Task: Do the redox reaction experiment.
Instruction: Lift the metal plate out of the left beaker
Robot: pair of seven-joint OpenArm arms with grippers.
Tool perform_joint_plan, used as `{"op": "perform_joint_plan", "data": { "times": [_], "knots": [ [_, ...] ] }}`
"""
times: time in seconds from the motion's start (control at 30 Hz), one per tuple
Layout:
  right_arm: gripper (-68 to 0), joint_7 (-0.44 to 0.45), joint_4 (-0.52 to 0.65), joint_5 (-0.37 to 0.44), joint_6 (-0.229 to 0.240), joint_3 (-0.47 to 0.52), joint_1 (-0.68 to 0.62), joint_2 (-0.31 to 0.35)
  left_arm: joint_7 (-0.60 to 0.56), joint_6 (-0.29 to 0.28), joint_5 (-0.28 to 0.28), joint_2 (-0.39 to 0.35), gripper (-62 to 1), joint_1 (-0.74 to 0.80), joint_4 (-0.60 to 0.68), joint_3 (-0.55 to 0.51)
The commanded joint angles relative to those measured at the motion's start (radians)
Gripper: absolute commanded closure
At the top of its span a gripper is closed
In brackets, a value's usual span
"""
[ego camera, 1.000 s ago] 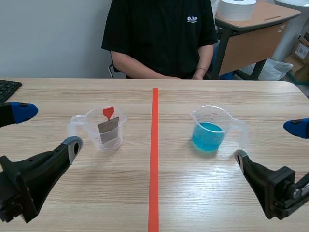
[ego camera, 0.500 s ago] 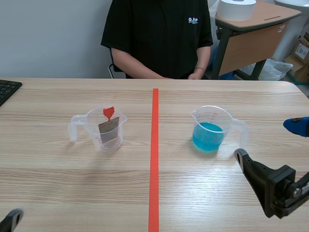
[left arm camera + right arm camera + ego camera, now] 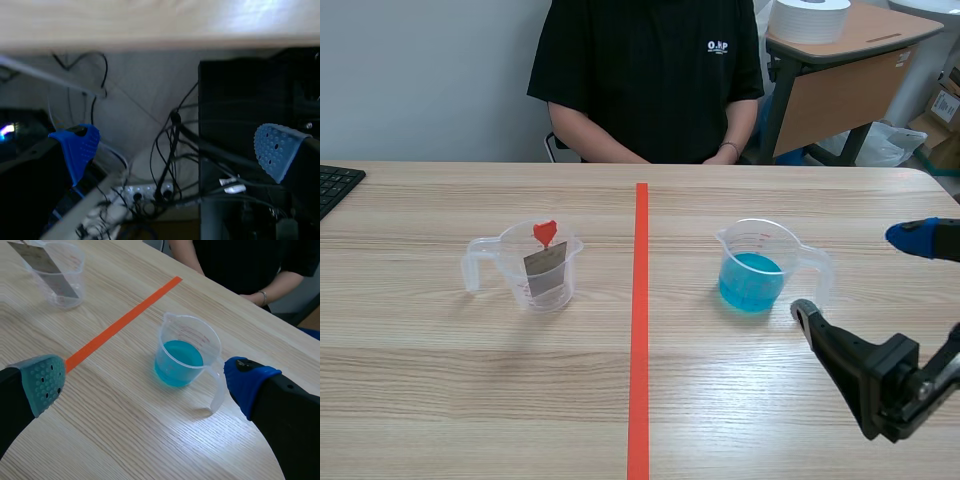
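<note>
Left pincer (image 3: 176, 149) hangs open and empty below the tabletop (image 3: 150, 20), facing cables (image 3: 167, 165) and out of the scene view. On the table, at 9 o'clock of the tape line, the clear cup (image 3: 535, 285) holds the metal strip (image 3: 545, 272) with its red heart clip (image 3: 545, 232); it looks dry. At 3 o'clock of the line stands the blue-solution cup (image 3: 752, 270), handle toward 3 o'clock. The right pincer (image 3: 855, 272) is moving, open, at 4 o'clock of that cup, touching nothing. I judge nothing is done yet: strip and solution are apart, and bringing them together lies ahead.
</note>
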Motion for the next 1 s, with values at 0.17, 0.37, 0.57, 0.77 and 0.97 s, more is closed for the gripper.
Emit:
{"op": "perform_joint_plan", "data": {
  "times": [0.17, 0.37, 0.57, 0.77, 0.97],
  "knots": [
    [-67.9, 0.023, 0.021, 0.007, 0.0, -0.089, 0.094, 0.099, -0.01, -0.003, -0.003, 0.088, -62.3, 0.002, -0.007, -0.001],
    [-67.9, 0.022, 0.02, 0.005, 0.001, -0.183, 0.192, 0.143, -0.008, -0.003, -0.003, 0.12, -62.3, -0.002, -0.009, 0.03],
    [-67.9, 0.021, 0.02, -0.059, 0.005, -0.285, 0.306, 0.147, 0.002, -0.003, -0.002, 0.119, -62.3, -0.032, -0.015, 0.089],
    [-67.9, 0.018, 0.001, -0.096, 0.05, -0.396, 0.432, 0.144, 0.001, -0.003, -0.002, 0.119, -62.3, -0.05, -0.029, 0.119],
    [-67.9, 0.018, -0.091, -0.125, 0.06, -0.509, 0.576, 0.108, 0.002, -0.003, 0.073, 0.112, -62.3, -0.054, -0.043, 0.138]
  ]
}}
